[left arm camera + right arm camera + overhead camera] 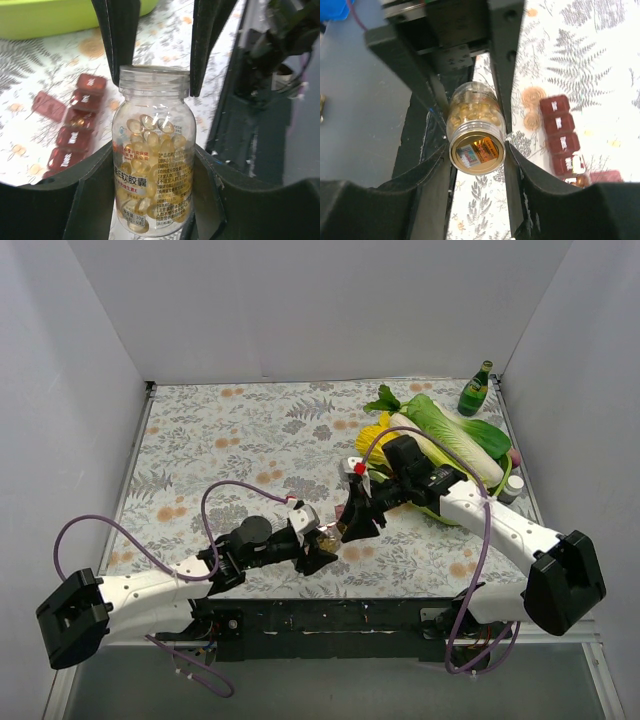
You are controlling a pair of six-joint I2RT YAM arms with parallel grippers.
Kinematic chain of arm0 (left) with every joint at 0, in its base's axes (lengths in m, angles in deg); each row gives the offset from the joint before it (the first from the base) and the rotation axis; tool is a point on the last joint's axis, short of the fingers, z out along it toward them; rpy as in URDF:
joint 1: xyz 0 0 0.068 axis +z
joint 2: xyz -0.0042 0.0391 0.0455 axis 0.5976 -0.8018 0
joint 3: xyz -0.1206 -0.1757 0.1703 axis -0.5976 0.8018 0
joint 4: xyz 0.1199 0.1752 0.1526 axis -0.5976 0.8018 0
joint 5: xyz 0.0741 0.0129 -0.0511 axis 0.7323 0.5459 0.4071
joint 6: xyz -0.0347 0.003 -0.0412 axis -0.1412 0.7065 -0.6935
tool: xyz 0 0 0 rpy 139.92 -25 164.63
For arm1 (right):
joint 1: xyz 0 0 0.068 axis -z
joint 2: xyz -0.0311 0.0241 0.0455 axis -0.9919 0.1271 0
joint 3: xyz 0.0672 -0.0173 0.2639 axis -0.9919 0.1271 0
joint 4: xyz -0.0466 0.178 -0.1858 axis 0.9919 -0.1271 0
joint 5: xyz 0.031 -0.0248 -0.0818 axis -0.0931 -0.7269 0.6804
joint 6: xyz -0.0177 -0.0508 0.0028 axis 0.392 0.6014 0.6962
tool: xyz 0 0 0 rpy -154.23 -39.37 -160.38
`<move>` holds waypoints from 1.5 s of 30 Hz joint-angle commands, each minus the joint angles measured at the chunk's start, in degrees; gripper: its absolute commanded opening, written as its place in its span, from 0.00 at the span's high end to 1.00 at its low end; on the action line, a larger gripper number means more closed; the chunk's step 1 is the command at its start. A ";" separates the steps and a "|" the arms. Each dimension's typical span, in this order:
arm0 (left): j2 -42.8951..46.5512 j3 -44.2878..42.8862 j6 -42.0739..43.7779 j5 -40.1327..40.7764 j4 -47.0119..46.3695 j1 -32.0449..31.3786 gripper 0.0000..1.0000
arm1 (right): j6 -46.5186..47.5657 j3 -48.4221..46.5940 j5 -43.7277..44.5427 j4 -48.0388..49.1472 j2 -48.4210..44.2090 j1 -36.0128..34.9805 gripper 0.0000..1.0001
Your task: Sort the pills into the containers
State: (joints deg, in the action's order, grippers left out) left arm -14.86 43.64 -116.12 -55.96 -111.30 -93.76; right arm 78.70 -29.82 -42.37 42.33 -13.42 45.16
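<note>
The clear jar of amber pills is held level above the table, between both grippers. My left gripper is shut on the jar's body. My right gripper is shut on its clear neck, which faces the right wrist camera. In the top view the jar sits between the left gripper and the right gripper. The dark-red containers strip lies on the table beside the jar, with one lid flipped open. It also shows in the right wrist view.
A green tray with a cabbage and yellow produce stands at the back right; its rim also shows in the left wrist view. A green bottle and a small white bottle stand near it. The table's near edge is just in front of the grippers.
</note>
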 commanded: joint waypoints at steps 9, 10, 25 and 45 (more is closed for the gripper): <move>-0.54 1.08 -0.16 15.44 -11.00 0.37 1.00 | -24.82 7.36 0.03 16.43 -0.09 -1.40 0.30; 0.17 1.96 -0.51 13.01 -11.09 0.37 1.00 | -22.71 7.01 -0.85 15.38 -0.79 -0.96 0.14; 12.75 7.43 -4.91 -6.51 -4.50 0.37 1.00 | 49.16 5.69 -4.82 -21.62 -9.42 4.05 0.05; 3.09 4.96 -9.31 -14.26 -14.16 0.37 1.00 | 54.92 -2.84 -6.57 -27.53 -5.38 0.64 0.12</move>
State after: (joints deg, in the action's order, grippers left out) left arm -10.55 51.39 -124.64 -68.11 -120.22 -93.47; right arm 135.13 -29.75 -46.46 14.57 -20.08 48.07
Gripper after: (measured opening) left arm 0.505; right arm 0.895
